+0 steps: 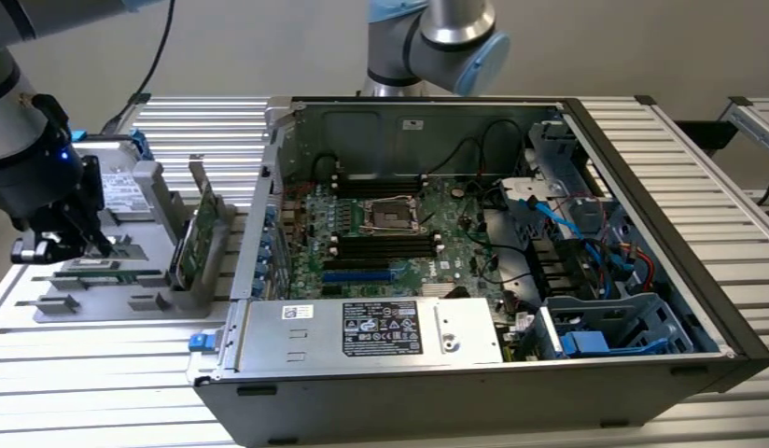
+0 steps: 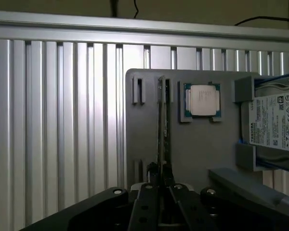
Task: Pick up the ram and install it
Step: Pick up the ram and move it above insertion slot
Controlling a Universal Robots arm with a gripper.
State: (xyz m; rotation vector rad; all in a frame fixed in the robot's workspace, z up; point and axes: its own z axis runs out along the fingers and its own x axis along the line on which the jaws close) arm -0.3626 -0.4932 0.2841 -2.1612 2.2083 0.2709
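Observation:
The ram (image 2: 163,125) is a thin green stick held on edge above a grey holder (image 2: 197,144). In the exterior view the ram (image 1: 111,273) is held up above that holder (image 1: 111,303), at the view's left. My gripper (image 1: 92,250) holds it from above. In the wrist view my gripper (image 2: 160,169) has a dark fingertip on each side of the stick's near end, shut on it. The stick is lifted out of the holder.
On the holder are a processor chip (image 2: 202,100), a silver hard drive (image 2: 274,122) with blue rails and an upright green expansion card (image 1: 201,238). An open computer case (image 1: 634,233) with its motherboard (image 1: 382,245) lies at the exterior view's right. A second arm's joint (image 1: 440,37) stands behind the case.

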